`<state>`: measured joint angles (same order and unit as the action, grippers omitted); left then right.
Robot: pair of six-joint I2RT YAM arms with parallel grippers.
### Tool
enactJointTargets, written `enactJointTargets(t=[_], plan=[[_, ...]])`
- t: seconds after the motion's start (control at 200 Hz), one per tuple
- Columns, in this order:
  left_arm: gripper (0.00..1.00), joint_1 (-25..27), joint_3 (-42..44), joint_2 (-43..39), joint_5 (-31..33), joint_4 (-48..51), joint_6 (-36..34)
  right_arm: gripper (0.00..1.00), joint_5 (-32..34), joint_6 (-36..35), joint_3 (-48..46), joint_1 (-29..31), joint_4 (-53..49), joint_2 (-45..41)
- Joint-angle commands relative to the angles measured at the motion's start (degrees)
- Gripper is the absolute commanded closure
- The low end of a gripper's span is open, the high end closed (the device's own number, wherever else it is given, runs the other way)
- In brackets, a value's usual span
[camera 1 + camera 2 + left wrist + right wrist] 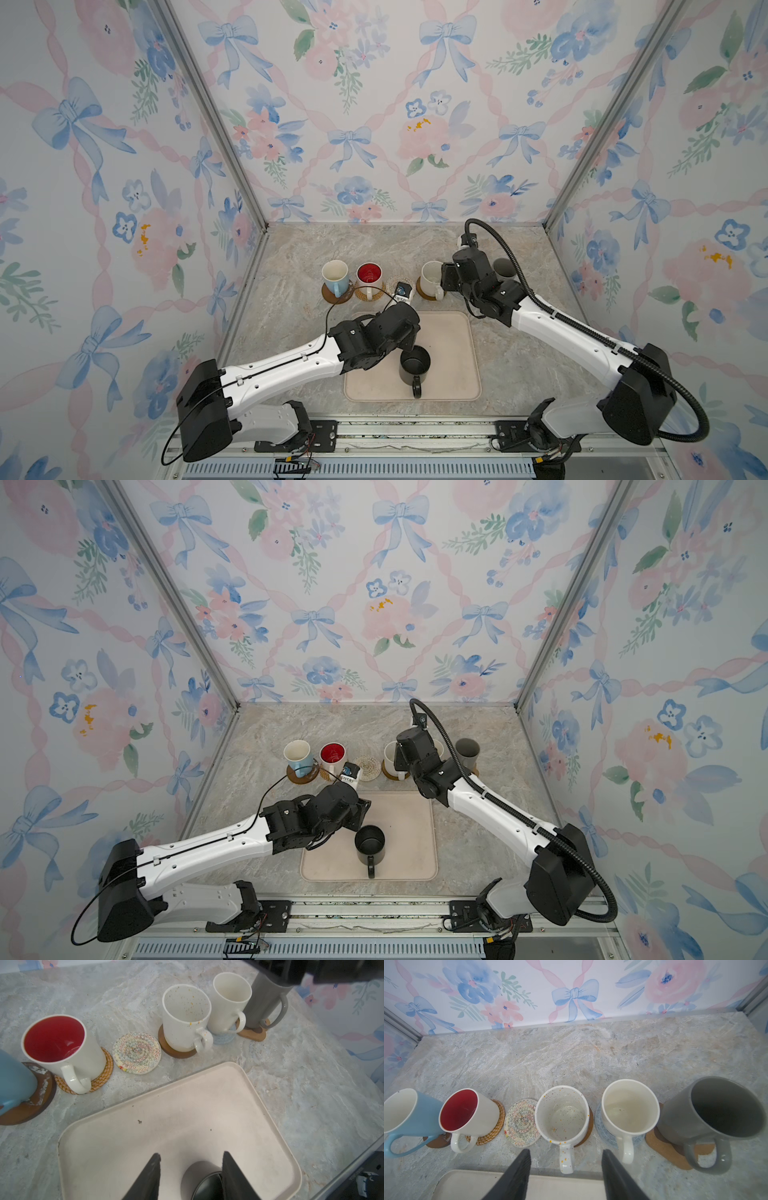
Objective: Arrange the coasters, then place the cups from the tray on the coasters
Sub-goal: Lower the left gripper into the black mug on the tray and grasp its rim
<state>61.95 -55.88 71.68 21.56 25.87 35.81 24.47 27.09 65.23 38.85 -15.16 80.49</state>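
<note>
The black mug (414,365) was seen standing on the tray (453,332), between the parted jaws of the left gripper (191,1154). The right gripper (566,1150) was held apart before the speckled mug (562,1113). White lettering on a black part (357,1176) was too blurred to be read.

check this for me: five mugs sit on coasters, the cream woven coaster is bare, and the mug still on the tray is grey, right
Not quite. The tray holds the black mug, not a grey one, as both top views show; the grey mug already stands on the paw coaster. The rest is right, including the bare cream woven coaster.
</note>
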Motion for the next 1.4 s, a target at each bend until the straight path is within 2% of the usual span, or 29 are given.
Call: enactJointTargets(t=[0.0, 0.36, 0.725, 1.11, 1.395], plan=[[0.56, 2.80, -3.08, -0.26, -0.01, 9.52, 4.80, 0.41, 0.71, 1.09, -2.73, 0.70, 2.95, -2.06], [0.58, 9.15, -5.28, 2.54, -6.21, 17.72, 11.31, 0.39, 0.34, 1.39, -7.29, -0.49, 4.24, -5.60], [0.59, 14.40, -5.34, 6.81, -10.37, 20.17, 18.69, 0.39, -0.89, 1.67, -7.82, -0.87, 5.00, -4.55], [0.59, 15.92, -7.27, 12.65, -14.48, 21.27, 20.35, 0.39, -1.27, 2.09, -8.77, -1.18, 6.32, -3.85], [0.55, 15.76, -8.11, 17.04, -14.45, 21.31, 21.64, 0.39, -1.24, 2.35, -9.93, -2.01, 6.77, -4.24]])
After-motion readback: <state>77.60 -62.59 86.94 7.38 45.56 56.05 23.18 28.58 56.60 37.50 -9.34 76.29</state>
